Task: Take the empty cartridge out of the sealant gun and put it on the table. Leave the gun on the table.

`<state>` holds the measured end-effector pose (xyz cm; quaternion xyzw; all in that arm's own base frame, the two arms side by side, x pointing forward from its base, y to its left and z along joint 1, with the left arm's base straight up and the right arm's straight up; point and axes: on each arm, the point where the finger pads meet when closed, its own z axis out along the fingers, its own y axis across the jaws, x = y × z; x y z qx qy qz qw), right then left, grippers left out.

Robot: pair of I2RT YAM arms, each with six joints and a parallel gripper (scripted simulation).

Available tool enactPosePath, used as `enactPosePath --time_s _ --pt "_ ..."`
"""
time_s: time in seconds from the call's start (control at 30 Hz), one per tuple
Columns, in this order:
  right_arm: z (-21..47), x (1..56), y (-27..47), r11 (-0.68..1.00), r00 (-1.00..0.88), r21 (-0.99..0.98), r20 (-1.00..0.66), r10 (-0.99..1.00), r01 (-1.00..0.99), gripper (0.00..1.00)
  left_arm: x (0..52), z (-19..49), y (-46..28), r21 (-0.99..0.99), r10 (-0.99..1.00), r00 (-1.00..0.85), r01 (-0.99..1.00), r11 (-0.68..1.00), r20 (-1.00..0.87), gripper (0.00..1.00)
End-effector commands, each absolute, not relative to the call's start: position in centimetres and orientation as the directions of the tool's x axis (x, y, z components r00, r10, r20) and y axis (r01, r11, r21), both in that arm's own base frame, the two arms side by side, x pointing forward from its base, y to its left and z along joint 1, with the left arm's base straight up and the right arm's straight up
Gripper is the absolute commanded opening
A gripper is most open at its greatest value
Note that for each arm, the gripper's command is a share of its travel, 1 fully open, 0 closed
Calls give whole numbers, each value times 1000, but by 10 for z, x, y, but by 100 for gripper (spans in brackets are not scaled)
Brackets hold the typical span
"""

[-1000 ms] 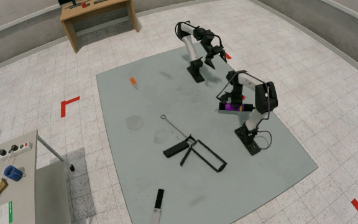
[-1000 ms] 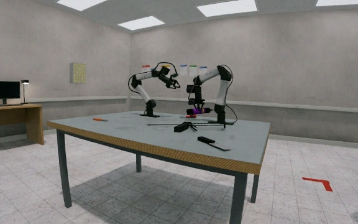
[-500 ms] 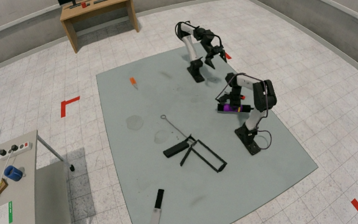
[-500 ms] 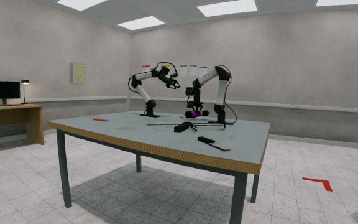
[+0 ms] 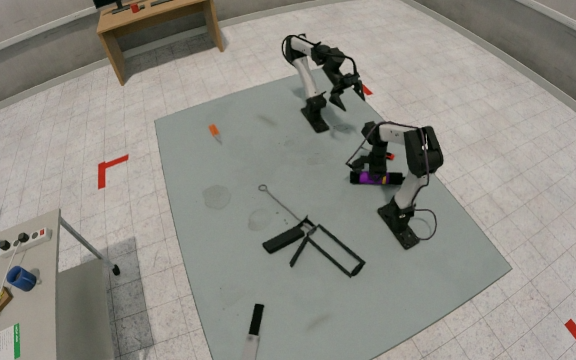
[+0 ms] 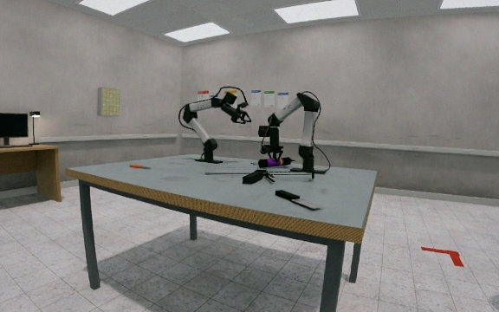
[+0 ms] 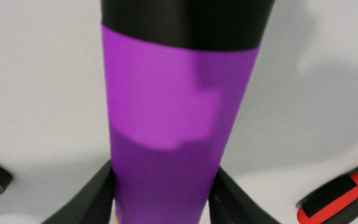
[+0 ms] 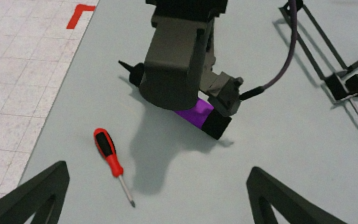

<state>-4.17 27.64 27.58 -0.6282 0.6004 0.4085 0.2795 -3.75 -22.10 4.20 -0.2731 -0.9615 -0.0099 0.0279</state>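
The left arm (image 5: 422,150) (image 6: 308,126) (image 8: 172,60) is hiding most of the red screwdriver (image 5: 390,156) (image 7: 335,200) (image 8: 108,150) overhead; at six o'clock, the edge is cropping the scraper blade (image 5: 251,346) (image 6: 307,204).

The purple-and-black cartridge (image 5: 364,178) (image 6: 269,163) (image 7: 170,105) (image 8: 196,115) lies sideways, seemingly just above the table, outside the flat-lying black gun (image 5: 338,250) (image 6: 255,177) (image 8: 337,87).

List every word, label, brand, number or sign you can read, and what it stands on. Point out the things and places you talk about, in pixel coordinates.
None can be read.
Sheet (image 5: 0,345) on the cart: green strip, print too small.
Wall posters (image 6: 268,99): too small.
Purple cartridge (image 5: 368,178) (image 6: 268,163) (image 7: 167,110) (image 8: 196,114): no lettering shows.
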Motion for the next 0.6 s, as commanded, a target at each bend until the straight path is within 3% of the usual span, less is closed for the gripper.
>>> enactPosePath --time_s 0.0,0.57 --pt "295 -43 275 -131 -58 138 -872 -487 -982 100 -38 42 -226 -6 523 -851 523 852 46 41" --pt "295 -43 275 -131 -58 138 -872 -487 -982 100 -38 39 -223 -11 524 -850 525 851 46 41"
